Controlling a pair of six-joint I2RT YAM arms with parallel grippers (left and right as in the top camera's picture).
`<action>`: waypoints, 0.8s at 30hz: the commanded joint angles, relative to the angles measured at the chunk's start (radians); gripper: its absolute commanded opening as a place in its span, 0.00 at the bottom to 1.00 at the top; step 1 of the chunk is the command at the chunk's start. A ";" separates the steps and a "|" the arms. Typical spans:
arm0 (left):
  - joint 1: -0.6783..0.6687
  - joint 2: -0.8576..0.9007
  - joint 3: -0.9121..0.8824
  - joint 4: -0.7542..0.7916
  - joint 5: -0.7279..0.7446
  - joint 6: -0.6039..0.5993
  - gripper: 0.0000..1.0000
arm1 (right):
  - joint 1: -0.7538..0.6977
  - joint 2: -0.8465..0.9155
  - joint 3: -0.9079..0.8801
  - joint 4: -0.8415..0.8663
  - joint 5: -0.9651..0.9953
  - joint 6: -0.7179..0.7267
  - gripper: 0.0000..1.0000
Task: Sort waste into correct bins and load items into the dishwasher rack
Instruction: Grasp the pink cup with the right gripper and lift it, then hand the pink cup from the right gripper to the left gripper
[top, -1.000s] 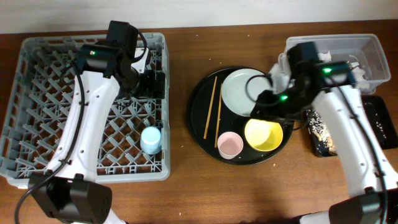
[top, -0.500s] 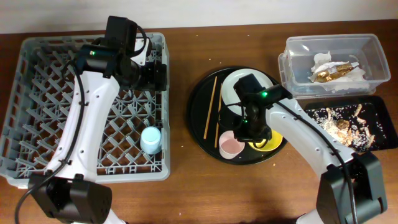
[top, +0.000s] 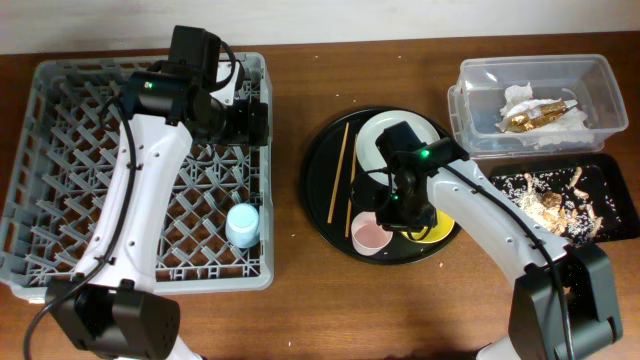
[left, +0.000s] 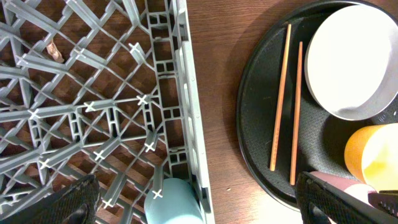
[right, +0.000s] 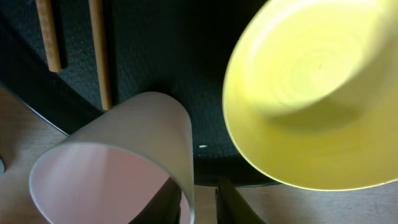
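The grey dishwasher rack (top: 60, 200) fills the left, with the blue cup (top: 242, 223) in its near right corner. My left gripper (top: 255, 120) hangs wide open and empty over the rack's right rim (left: 186, 124). My right gripper (right: 199, 205) is low over the pink cup (right: 124, 143), one finger inside its rim and one outside. The fingers are narrowly apart with a small gap showing. The yellow bowl (right: 311, 93) sits beside the cup. The grey-green plate (top: 372, 145) and two chopsticks (top: 340, 170) lie on the tray.
The pink cup (top: 368, 236), bowl, plate and chopsticks rest on a round black tray (top: 320, 190). The clear tub (top: 600, 80) at back right holds napkins (top: 520, 98) and the gold wrapper (top: 535, 115). The flat black tray (top: 610, 230) holds food scraps (top: 555, 205).
My right arm has come down over the round tray at the pink cup, barely moving in the last half second. My left gripper shifted slightly toward the back.
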 joint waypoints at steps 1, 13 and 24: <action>-0.001 -0.004 0.013 0.002 0.010 0.002 0.99 | 0.004 0.007 -0.011 0.005 -0.008 0.004 0.13; -0.001 -0.004 0.013 0.002 0.011 0.002 0.99 | 0.017 0.007 -0.026 0.054 -0.022 0.005 0.04; 0.165 -0.004 0.013 0.094 1.154 0.116 0.99 | -0.333 -0.109 0.200 0.457 -1.094 -0.202 0.04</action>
